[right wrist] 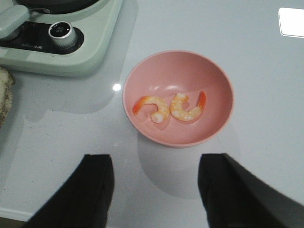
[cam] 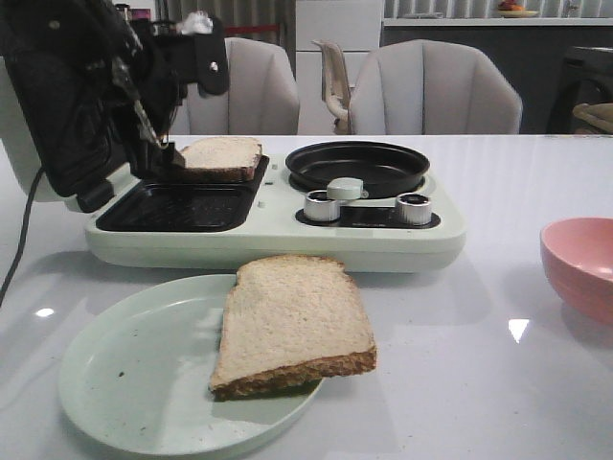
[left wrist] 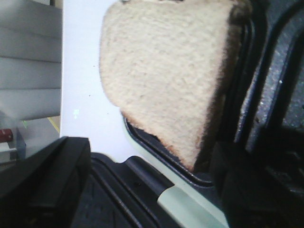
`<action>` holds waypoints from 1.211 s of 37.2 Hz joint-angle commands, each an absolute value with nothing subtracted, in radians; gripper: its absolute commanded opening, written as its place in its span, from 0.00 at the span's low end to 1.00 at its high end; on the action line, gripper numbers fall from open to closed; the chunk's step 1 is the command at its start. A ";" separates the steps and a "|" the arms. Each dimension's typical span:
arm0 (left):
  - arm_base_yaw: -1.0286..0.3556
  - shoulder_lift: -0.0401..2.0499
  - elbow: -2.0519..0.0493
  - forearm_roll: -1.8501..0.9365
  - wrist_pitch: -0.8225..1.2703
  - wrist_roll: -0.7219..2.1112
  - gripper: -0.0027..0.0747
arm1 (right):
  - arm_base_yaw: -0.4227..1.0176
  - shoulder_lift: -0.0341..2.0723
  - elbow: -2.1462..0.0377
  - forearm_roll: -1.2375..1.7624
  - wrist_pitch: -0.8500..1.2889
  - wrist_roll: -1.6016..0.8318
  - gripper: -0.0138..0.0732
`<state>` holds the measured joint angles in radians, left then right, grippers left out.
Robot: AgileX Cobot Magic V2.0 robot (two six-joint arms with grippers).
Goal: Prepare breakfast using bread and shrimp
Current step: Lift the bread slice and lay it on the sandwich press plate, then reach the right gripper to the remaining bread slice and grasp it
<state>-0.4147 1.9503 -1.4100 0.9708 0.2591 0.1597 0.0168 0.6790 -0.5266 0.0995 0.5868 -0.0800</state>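
Observation:
One bread slice (cam: 222, 156) lies tilted over the back rim of the black grill plate (cam: 177, 206); the left wrist view shows this slice (left wrist: 166, 80) up close. My left gripper (cam: 170, 153) is at its left edge and stands open (left wrist: 152, 190), with the slice's corner beside one finger (left wrist: 266, 190). A second bread slice (cam: 292, 326) lies on the pale green plate (cam: 134, 374), overhanging its right rim. Two shrimp (right wrist: 152, 108) (right wrist: 187, 107) lie in the pink bowl (right wrist: 178, 97). My right gripper (right wrist: 154, 190) hovers open over the table just short of that bowl.
The pale green breakfast maker (cam: 278, 235) has its lid (cam: 57, 115) raised at the left, a round black pan (cam: 359, 168) and two knobs (cam: 321, 204) (cam: 414, 208). The pink bowl (cam: 579, 264) sits at the table's right edge. Chairs (cam: 436, 91) stand behind the table.

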 commanded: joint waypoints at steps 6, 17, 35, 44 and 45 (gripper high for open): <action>-0.507 1.647 -1.437 0.631 0.478 0.145 0.77 | 0.011 0.683 -0.554 0.095 0.524 -0.088 0.74; -0.572 1.301 -1.331 0.143 0.779 0.145 0.71 | 0.011 0.683 -0.554 0.095 0.524 -0.088 0.74; -0.572 0.723 -0.813 -0.114 0.691 0.145 0.62 | 0.047 0.753 -0.554 0.426 0.668 -0.159 0.74; -0.572 0.723 -0.813 -0.118 0.689 0.145 0.62 | 0.227 1.041 -0.554 0.875 0.654 -0.402 0.74; -0.572 0.723 -0.813 -0.118 0.689 0.145 0.62 | 0.251 1.080 -0.554 0.912 0.631 -0.435 0.74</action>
